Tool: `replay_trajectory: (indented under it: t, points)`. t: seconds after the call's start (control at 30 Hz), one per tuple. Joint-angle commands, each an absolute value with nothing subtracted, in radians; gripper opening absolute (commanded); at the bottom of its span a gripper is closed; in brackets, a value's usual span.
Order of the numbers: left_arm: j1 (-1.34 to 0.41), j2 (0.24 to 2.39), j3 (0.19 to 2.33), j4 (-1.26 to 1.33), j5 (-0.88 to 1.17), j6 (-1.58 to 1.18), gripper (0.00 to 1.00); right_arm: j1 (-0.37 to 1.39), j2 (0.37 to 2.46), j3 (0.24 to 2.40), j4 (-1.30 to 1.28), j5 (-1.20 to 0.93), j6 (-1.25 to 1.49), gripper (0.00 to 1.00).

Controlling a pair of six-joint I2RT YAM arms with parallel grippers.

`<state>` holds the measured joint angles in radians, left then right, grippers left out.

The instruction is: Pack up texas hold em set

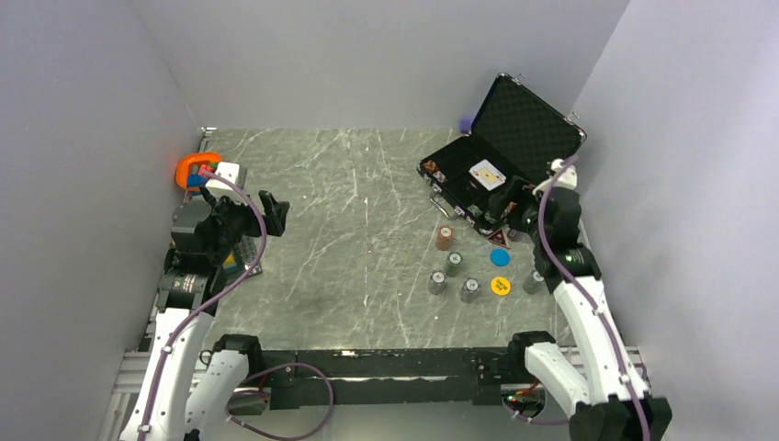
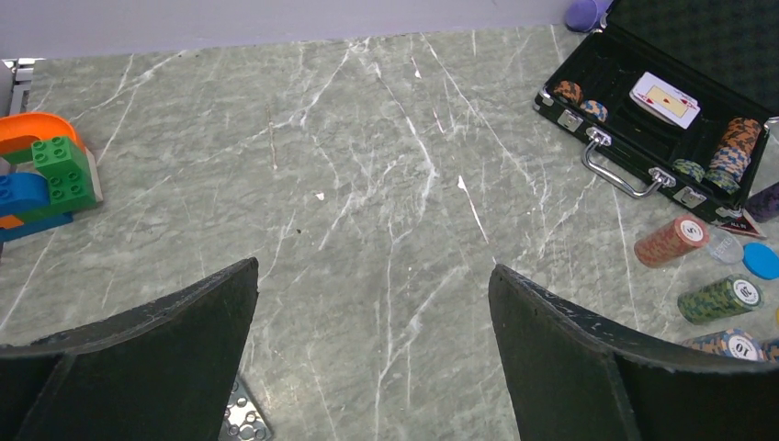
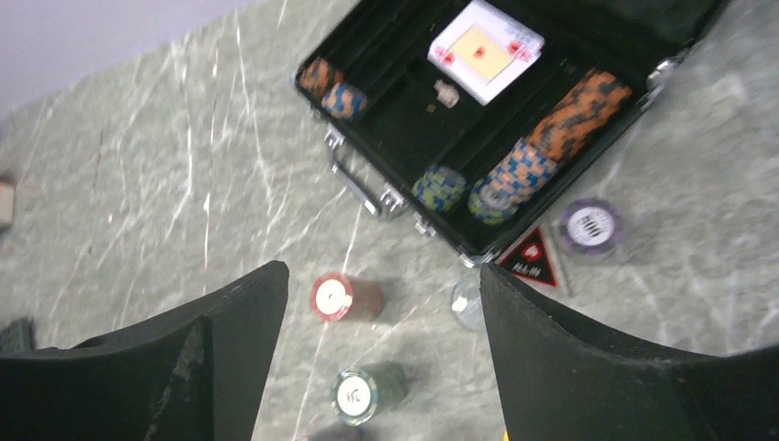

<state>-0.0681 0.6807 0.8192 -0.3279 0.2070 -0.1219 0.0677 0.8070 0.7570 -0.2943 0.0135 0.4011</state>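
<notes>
In the top view, the briefcase (image 1: pixel 531 118) is seen open at the far right of the table (image 1: pixel 349 211), with its lid raised. The packing is judged to be partly done, as several chip stacks (image 1: pixel 454 264), a blue disc (image 1: pixel 499 258) and a yellow disc (image 1: pixel 501 286) lie loose just in front of it. The right gripper (image 1: pixel 507 213) is placed over the near edge of the case. The left gripper (image 1: pixel 273 213) is well apart, at the left side.

In the left wrist view, its fingers (image 2: pixel 165 358) are spread and nothing is found between them.

In the right wrist view, the right fingers (image 3: pixel 230 349) are also spread wide and empty. A red stack (image 3: pixel 335 297) and a green stack (image 3: pixel 361 393) are seen on the table below the gap. Inside the case, the card deck (image 3: pixel 485 50) is laid in the middle, a long orange row (image 3: pixel 560 129) is set beside it, and shorter rows are seen in other slots. For the next move, it is judged that the gripper must be lowered over the red stack and closed on it.
</notes>
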Motion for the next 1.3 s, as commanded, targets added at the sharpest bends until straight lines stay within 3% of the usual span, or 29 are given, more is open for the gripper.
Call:
replay_trajectory:
  t: [0.0, 0.17, 0.57, 1.27]
  points:
    - [-0.075, 0.672, 0.816, -0.325, 0.22, -0.124, 0.99, 0.146, 0.945, 0.863, -0.458, -0.039, 0.433, 0.79]
    - [-0.082, 0.652, 0.803, -0.337, 0.188, -0.102, 0.99, 0.333, 1.134, 0.971, -0.563, 0.099, 0.48, 0.78]
    - [-0.124, 0.673, 0.798, -0.336, 0.173, -0.097, 0.99, 0.479, 1.556, 1.216, -0.74, 0.171, 0.421, 0.76]
    - [-0.137, 0.683, 0.801, -0.347, 0.154, -0.098, 1.0, 0.549, 1.706, 1.204, -0.606, 0.318, 0.365, 0.59]
